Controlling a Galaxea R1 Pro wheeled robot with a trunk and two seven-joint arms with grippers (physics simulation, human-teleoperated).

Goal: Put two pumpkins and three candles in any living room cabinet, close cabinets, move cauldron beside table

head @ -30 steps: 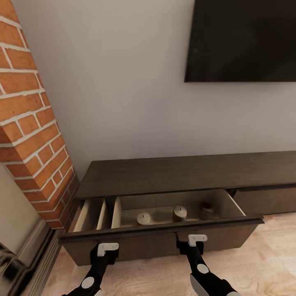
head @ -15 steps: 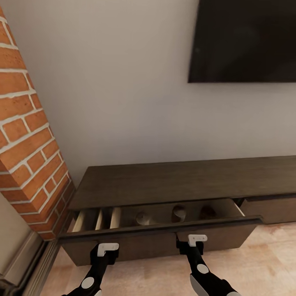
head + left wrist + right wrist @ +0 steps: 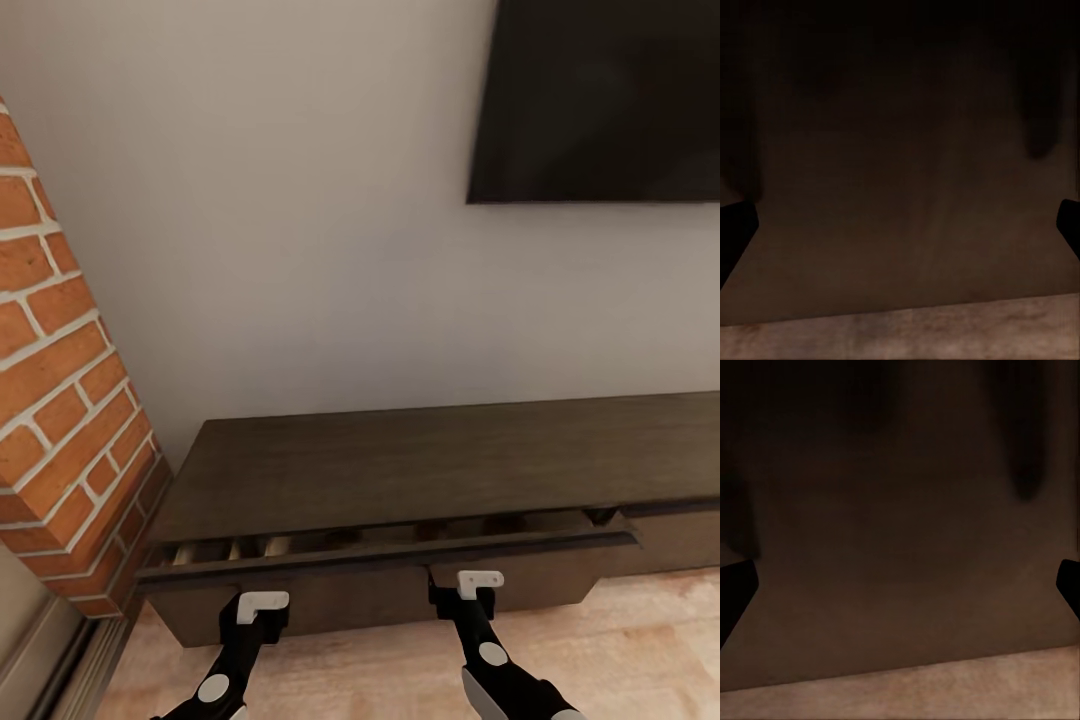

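I had both end effectors, left [image 3: 262, 601] and right [image 3: 480, 579], spread wide and pressed flat against the cabinet [image 3: 400, 460] drawer front [image 3: 380, 585], leaving only a narrow gap (contents hidden). By my reckoning, the cauldron remained.

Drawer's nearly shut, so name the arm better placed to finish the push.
Right, marginally: the right end effector faces the long dark brown wooden drawer front near its middle, while the left end effector sits toward its end near the red brick chimney.
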